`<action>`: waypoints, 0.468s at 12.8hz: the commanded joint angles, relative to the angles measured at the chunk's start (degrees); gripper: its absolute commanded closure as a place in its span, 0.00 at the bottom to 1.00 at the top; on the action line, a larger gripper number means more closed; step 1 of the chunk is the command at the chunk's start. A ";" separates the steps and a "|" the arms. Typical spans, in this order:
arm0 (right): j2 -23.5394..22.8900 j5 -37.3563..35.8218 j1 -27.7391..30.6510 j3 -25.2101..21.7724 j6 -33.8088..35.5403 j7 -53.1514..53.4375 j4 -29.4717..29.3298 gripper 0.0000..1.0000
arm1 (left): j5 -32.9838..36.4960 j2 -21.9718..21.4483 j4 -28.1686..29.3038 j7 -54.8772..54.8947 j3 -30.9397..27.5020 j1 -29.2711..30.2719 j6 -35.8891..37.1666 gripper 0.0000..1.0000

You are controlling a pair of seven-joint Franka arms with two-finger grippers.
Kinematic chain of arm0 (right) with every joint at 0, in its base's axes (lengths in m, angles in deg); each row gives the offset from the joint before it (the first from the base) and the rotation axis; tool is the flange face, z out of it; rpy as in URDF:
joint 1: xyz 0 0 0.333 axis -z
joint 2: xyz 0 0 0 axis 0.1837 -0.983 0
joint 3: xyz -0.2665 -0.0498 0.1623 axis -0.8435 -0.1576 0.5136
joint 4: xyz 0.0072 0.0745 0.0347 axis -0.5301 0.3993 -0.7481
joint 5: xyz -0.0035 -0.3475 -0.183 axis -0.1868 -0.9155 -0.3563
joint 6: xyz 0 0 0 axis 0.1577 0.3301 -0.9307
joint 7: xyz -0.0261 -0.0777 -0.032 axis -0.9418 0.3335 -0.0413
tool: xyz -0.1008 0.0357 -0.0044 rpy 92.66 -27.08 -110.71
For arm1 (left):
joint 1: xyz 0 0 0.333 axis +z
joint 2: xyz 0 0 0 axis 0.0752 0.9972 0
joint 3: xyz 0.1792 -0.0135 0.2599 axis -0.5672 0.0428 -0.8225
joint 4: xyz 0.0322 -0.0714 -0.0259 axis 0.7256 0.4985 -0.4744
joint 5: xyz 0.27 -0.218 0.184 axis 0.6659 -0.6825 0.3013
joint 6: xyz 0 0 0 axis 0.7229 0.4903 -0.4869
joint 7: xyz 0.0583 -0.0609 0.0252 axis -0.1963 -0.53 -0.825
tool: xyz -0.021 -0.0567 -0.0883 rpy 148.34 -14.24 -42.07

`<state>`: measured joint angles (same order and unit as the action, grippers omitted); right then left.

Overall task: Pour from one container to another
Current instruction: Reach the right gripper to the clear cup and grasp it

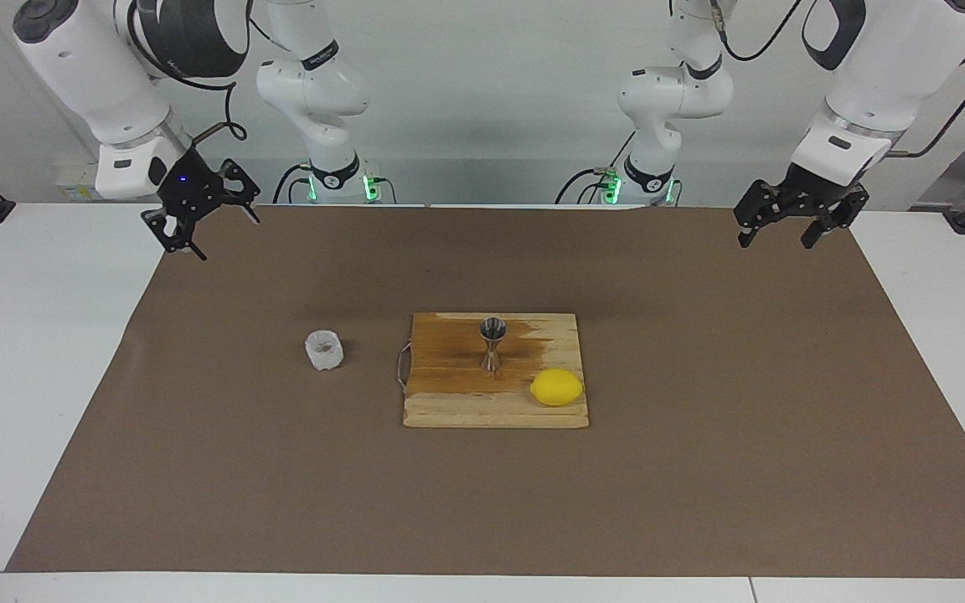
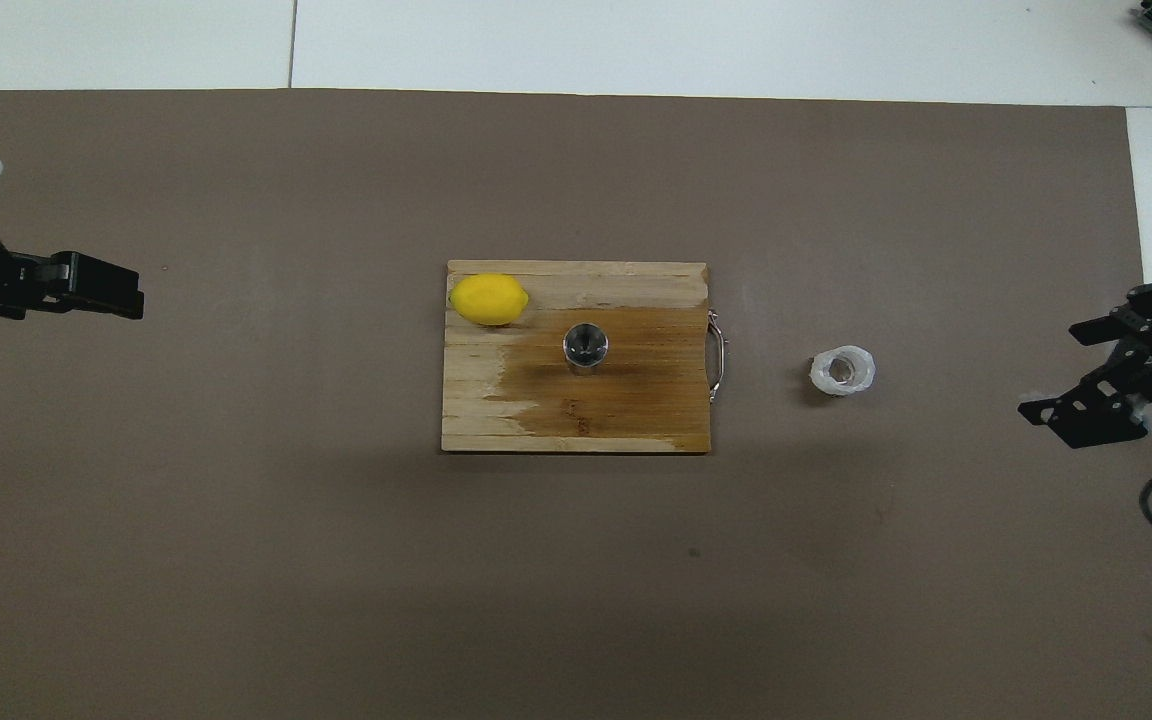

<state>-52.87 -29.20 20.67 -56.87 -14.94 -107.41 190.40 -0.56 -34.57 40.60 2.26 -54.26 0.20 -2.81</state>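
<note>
In the facing view, the plastic cup point(image 1: 323, 350) stands upright on the brown mat point(image 1: 700, 469), about midway between the table point(image 1: 22, 335) edge nearest the robots and the edge farthest from them, and toward the right arm's end of the wooden board point(image 1: 495, 402). The steel jigger point(image 1: 492, 343) stands upright on the board's darker, stained part, and a lemon point(image 1: 557, 387) lies on the board's corner toward the left arm's end and away from the robots. The right claw point(image 1: 208, 224) hangs in the air over the mat at the right arm's end, fingers spread and holding nothing. The left claw point(image 1: 776, 233) hangs over the mat at the left arm's end, fingers spread and empty. In the overhead view, the cup point(image 2: 842, 370) sits just off the board's point(image 2: 636, 420) metal handle point(image 2: 717, 342), apart from it, with the jigger point(image 2: 585, 347) near the board's middle and the lemon point(image 2: 488, 299) at its corner. The right claw point(image 2: 1086, 375) and the left claw point(image 2: 126, 296) show at the 2 ends, both well apart from the cup and jigger.
</note>
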 commanded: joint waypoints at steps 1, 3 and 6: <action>0.72 9.60 3.60 0.16 -4.30 -16.46 7.46 0.00 | 0.73 -1.76 1.88 3.30 -0.41 -0.10 0.40 0.00; -1.91 12.87 3.80 0.16 -9.03 -26.14 9.75 0.00 | 0.73 -1.76 1.79 4.54 -0.41 0.16 0.66 0.00; -10.17 22.54 5.29 0.16 -15.44 -45.64 10.64 0.00 | 0.73 -1.76 1.79 4.28 -0.41 0.34 0.39 0.00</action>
<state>-58.54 -11.57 24.72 -57.12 -26.48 -142.49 201.00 -0.56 -34.61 40.61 5.67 -54.60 0.31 -2.51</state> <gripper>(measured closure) 0.000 0.000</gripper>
